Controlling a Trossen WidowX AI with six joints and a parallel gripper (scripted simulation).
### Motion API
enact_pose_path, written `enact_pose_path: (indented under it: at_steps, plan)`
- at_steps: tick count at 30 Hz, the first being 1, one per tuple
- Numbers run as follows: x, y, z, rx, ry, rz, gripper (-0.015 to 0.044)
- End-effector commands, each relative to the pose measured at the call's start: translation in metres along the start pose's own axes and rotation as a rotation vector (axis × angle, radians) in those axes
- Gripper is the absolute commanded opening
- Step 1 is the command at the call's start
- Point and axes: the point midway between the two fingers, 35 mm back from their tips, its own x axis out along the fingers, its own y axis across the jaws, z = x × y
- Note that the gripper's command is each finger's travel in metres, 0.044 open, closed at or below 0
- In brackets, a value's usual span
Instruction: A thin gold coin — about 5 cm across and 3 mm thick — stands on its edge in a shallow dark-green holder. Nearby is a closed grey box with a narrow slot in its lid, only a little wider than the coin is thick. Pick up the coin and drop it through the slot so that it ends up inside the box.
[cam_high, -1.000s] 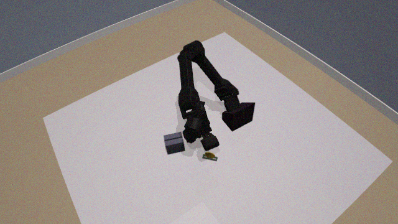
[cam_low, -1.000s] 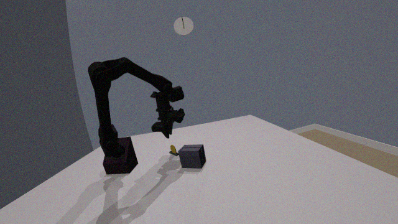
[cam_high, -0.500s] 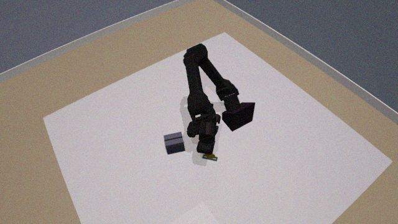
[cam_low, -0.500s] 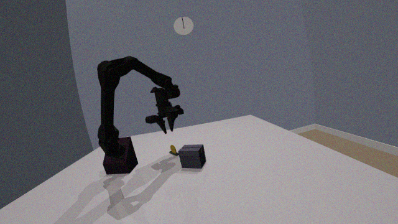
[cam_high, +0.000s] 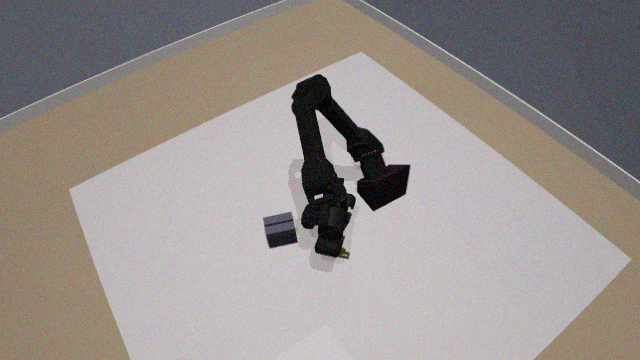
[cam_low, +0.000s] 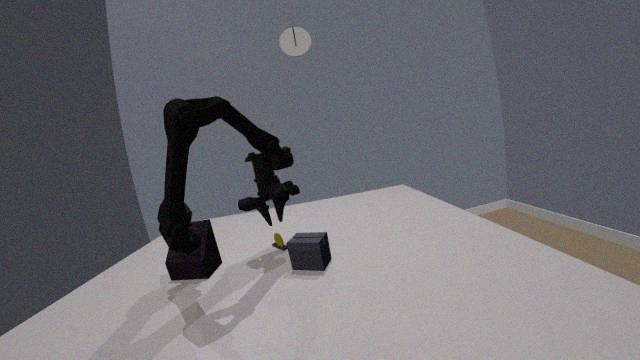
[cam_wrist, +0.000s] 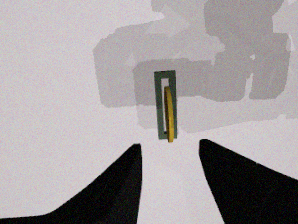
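1. The coin (cam_wrist: 170, 113) stands on edge in its green holder (cam_wrist: 161, 104) on the tabletop (cam_low: 400, 280), just beside the grey box (cam_low: 308, 251).
2. The end effector (cam_wrist: 170, 183) hovers above, fingers partly apart, gripping nothing.
3. It looks like the approach step; next it likely needs a straight descent astride the coin, then closing.

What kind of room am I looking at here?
Probably a bare test room for a robot: a black arm bolted to a white table, plain blue-grey walls with a round clock, and only a gold coin and a grey box set out.

Coin (cam_wrist: 170, 115) is looking shiny gold metal; box (cam_low: 308, 250) matt grey; claw (cam_low: 272, 216) matt black; tabletop (cam_high: 450, 240) looking matt white
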Motion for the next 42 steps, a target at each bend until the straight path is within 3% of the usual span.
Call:
enact_pose_path:
  at_steps: [1, 41, 42]
  plan:
    - [0.014, -0.004, 0.000, -0.010, -0.004, -0.017, 0.0161]
    - [0.068, -0.005, 0.001, -0.009, -0.006, -0.018, 0.0161]
    - [0.068, -0.005, 0.001, -0.009, -0.006, -0.018, 0.0134]
